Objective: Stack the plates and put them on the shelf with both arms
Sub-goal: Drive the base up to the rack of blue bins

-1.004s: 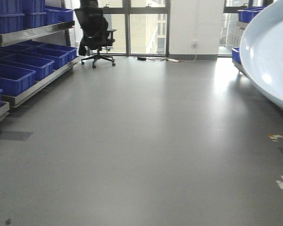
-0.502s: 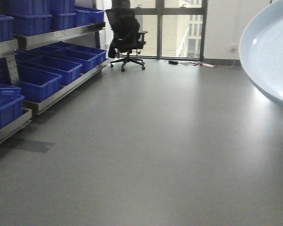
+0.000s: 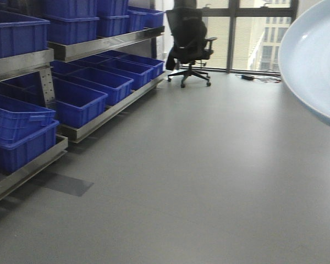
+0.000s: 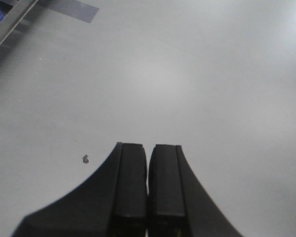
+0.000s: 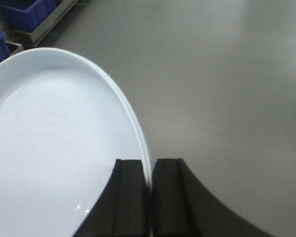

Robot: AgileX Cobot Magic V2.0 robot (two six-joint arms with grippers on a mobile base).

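Note:
A pale blue glossy plate [image 3: 319, 60] fills the right edge of the front view, held tilted in the air. In the right wrist view the same plate [image 5: 54, 148] spreads to the left, and my right gripper [image 5: 149, 168] is shut on its rim, one finger on each face. My left gripper [image 4: 148, 148] is shut with nothing in it, hanging over bare grey floor. The steel shelf [image 3: 22, 60] runs along the left side, a few steps from the plate. Its lower rail [image 5: 49, 22] shows in the right wrist view's top left corner.
Blue plastic crates [image 3: 77, 102] fill the shelf tiers. A black office chair [image 3: 190, 44] stands by the far windows, with cables [image 3: 258, 78] on the floor beside it. A dark patch [image 3: 69, 184] marks the grey floor near the shelf's front.
The front view has swung left and closer to the shelf, which now looks larger. The chair has shifted right in the frame. The plate stays at the right edge.

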